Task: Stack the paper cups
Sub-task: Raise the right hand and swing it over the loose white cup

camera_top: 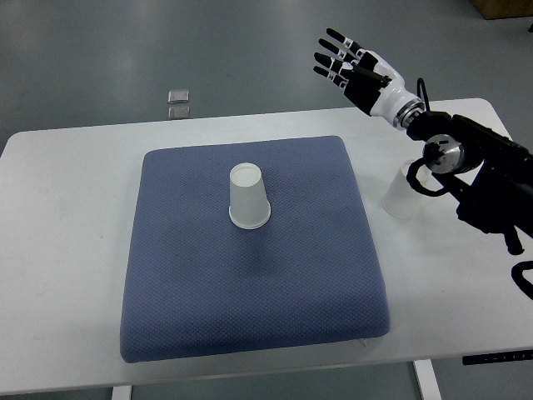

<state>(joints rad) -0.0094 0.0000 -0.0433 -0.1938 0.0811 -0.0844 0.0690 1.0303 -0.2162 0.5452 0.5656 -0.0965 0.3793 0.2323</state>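
On the blue mat point(250, 333), a little far of its centre, stands one paper cup point(249, 197), upside down: closed base up and far, wide mouth down on the fabric, long axis roughly upright; it is free on all sides. Second cup point(403, 197) stands off the mat on the bare white table point(67, 250), just right of the mat's right edge; partly hidden behind the right forearm, so I cannot tell whether it is mouth-up or mouth-down.

Right hand point(348, 63) hangs far and right, beyond the table's far edge, fingers point(331, 57) spread and straight, holding nothing; palm side not clear. Arm enters from the right edge, its black wrist and forearm crossing over the second cup.

Key relation: from the fingers the second cup lies near and slightly right, below the wrist line, close under the arm; the mat cup lies near and well to the left, well apart from the hand. Right hand is the only one showing; left arm not in view.

Judgement: stacking not yet begun, both cups apart; next move likely calls for the hand to draw back and descend onto the second cup; risk of the forearm knocking that cup when turning.

Small grey squares point(178, 102) lie on the floor beyond the far edge; irrelevant.
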